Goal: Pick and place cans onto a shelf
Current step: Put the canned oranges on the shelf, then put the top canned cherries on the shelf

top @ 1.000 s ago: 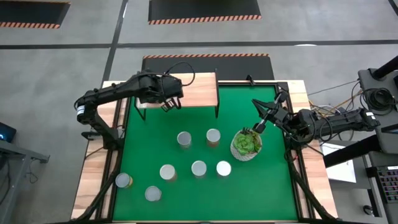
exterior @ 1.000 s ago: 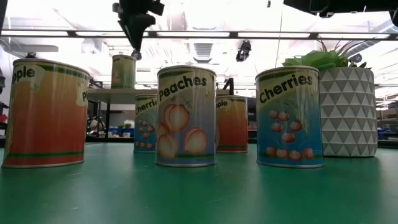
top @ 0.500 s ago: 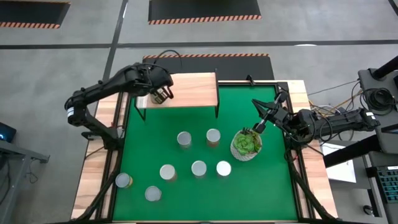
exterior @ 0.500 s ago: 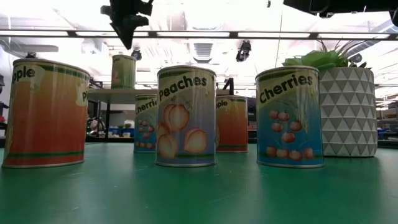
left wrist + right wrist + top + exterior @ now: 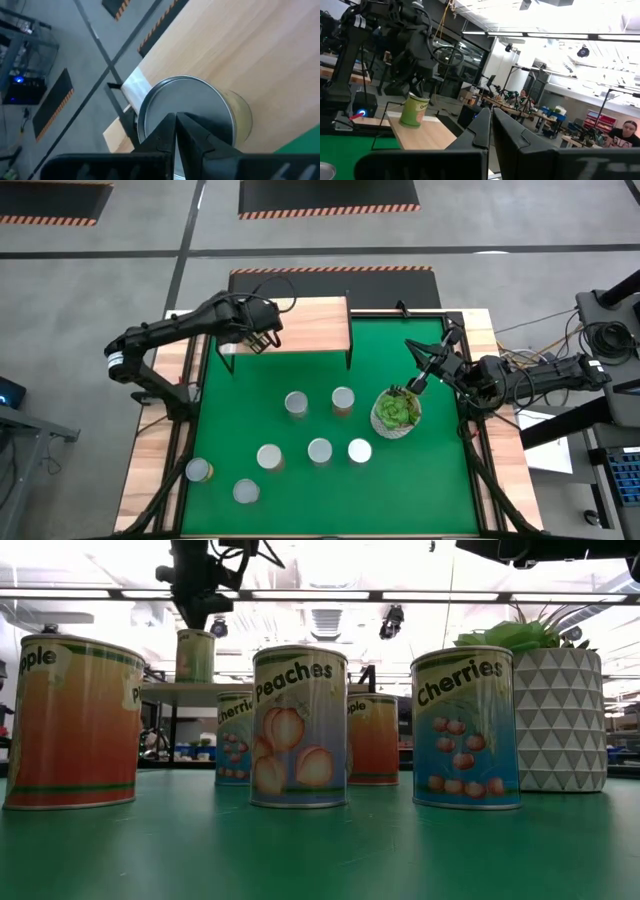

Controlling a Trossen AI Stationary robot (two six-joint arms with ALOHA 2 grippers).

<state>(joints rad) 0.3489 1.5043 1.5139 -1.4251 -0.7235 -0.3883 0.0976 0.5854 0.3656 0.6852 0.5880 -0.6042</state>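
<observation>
Nearest the low camera, an orange apple can stood on the green mat, with the Peaches can and a Cherries can just behind; a second cherries can and an orange can sat farther back, and the white pot with its plant stood beside the Cherries can. From above, seven cans showed on the mat, the nearest pair and toward the left corner of the tabletop; beyond them, the right gripper hovered just beside the plant, its fingers pressed together on nothing. At the far edge, the shelf carried one green can at its left end; the left gripper hung directly over it, fingers closed tip to tip just above the silvery lid, not gripping the can.
</observation>
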